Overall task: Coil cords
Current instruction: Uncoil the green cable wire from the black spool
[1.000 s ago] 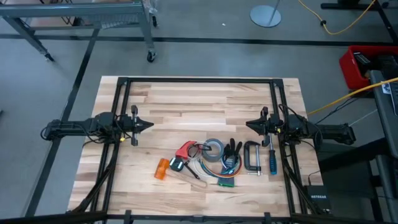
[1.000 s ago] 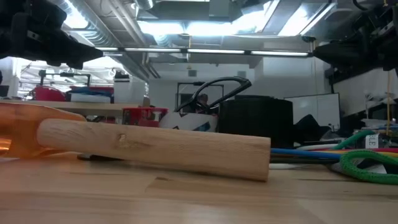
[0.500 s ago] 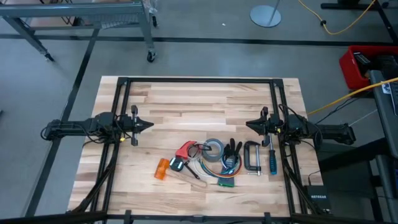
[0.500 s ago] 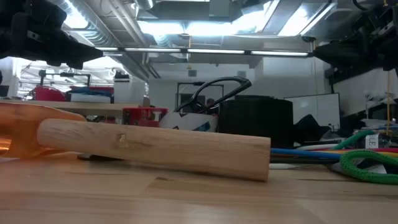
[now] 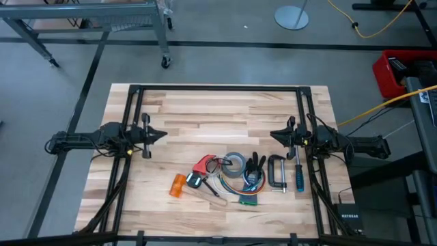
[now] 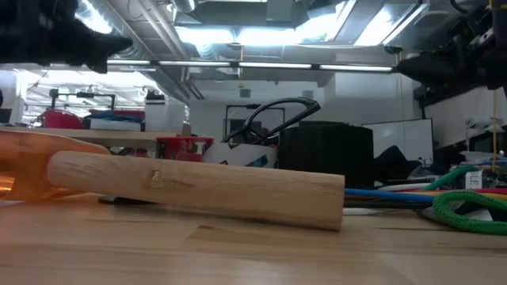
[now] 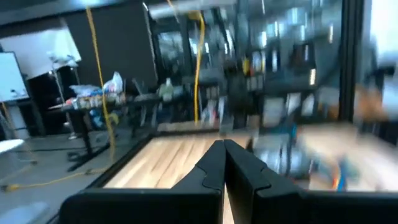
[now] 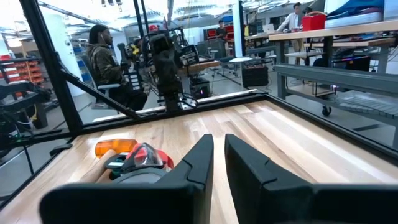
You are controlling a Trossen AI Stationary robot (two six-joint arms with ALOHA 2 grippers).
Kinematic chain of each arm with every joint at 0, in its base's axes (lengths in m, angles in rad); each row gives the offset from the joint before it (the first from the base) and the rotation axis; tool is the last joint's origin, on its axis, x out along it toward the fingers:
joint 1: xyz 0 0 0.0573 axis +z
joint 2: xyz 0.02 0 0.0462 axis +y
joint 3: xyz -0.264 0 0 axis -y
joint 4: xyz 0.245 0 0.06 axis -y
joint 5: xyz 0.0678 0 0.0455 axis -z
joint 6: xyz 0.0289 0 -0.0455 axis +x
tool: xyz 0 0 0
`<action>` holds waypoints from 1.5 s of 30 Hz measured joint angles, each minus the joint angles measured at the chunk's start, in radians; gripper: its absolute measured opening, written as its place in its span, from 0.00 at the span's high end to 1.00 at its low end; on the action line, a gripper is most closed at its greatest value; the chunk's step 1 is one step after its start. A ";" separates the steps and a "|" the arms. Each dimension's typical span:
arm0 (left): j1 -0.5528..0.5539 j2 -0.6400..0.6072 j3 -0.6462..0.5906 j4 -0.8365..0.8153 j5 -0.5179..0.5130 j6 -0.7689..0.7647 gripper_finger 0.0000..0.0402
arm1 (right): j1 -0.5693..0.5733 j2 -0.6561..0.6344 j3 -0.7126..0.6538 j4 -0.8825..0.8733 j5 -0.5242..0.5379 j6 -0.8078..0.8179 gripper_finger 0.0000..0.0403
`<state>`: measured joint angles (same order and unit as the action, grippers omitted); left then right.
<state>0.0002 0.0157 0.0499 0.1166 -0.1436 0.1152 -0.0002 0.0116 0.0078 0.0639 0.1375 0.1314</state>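
The left gripper (image 5: 161,134) is pressed fully shut and holds nothing. The right gripper (image 5: 272,136) has a small gap between its dark fingers (image 8: 196,163) and holds nothing too. Both hang above the light wooden table (image 5: 218,109), pointing at each other, with the arms stretched out level from each side. The thin dark cord (image 5: 216,162) lies in the pile of tools near the front edge. Only the low view shows a round wooden handle (image 6: 198,187) up close.
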 joint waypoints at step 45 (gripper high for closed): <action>-0.003 0.958 0.610 -0.740 0.334 -0.838 0.76 | 0.000 0.000 0.000 0.142 0.078 0.002 0.88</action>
<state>-0.0023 0.9740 0.6601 -0.6238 0.1906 -0.7232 -0.0006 0.0113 0.0078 0.2062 0.2153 0.1337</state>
